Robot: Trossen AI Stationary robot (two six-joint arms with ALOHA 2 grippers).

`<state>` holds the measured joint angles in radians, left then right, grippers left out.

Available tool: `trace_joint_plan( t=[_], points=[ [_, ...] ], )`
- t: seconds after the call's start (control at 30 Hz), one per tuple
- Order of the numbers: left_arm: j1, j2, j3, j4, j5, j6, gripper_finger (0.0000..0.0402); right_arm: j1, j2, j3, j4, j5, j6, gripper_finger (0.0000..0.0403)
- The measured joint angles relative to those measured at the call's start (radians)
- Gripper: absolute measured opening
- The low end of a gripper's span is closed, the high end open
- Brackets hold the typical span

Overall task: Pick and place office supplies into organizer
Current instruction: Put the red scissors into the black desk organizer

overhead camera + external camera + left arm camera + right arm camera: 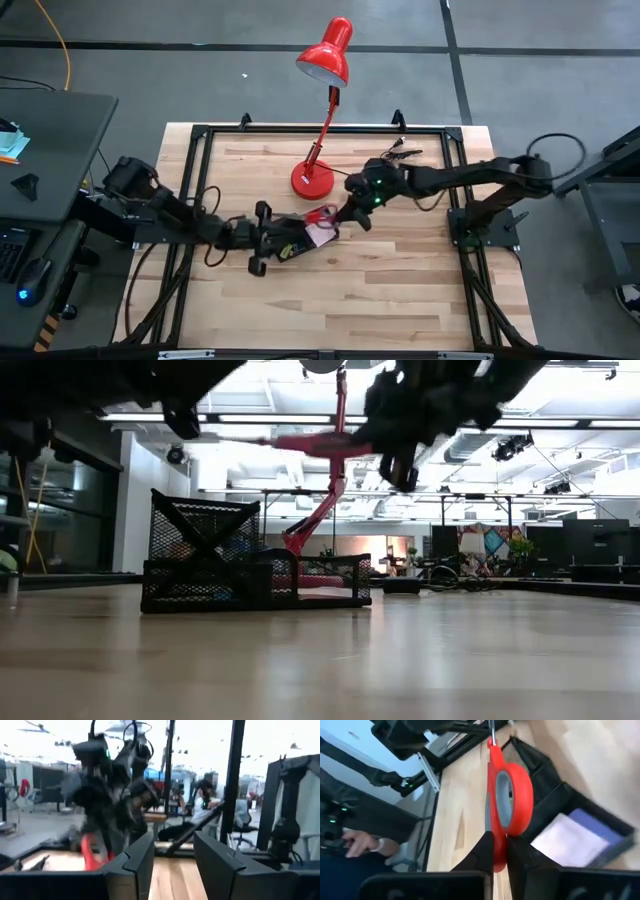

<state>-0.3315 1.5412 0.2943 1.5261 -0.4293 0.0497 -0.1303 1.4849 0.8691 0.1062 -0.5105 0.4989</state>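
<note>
Closest to the right wrist camera, the right gripper (500,851) has its two dark fingers pressed narrowly together on the lower edge of the red scissors (509,800), and these stand up from the fingers with the handle loop turned sideways and the metal blade pointing away from the wrist. Just beyond the scissors, under them, is the black mesh organizer (547,767), and in its open compartment lies a purple sticky pad (600,827) with a paler pad (562,840) beside it. From above, this gripper (343,213) hangs over the far side of the organizer (290,240), with something red and pink (322,224) just beside it. On the other side of the organizer is the left gripper (262,238), and its fingers (137,862) are apart with only bare wooden table (172,880) between them. Farther from both grippers, the red desk lamp (325,50) stands on its round base on the table (400,290). In the low view the organizer (250,565) rests flat on the wood. At the far edge of the right wrist view, a person's hand (360,842) shows beyond the table.
</note>
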Motion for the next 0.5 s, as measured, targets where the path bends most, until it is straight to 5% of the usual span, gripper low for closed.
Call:
trace_joint_plan(
  t=[0.23,0.5],
  points=[
    [-0.151,-0.164,-0.027,-0.117,-0.029,0.003,0.0127,0.009,-0.114,0.214,-0.461,0.146,-0.189,0.0006],
    [-0.278,-0.239,-0.056,-0.242,-0.069,0.016,0.0127,0.061,0.018,0.716,-0.980,0.298,-0.335,0.0006]
  ],
)
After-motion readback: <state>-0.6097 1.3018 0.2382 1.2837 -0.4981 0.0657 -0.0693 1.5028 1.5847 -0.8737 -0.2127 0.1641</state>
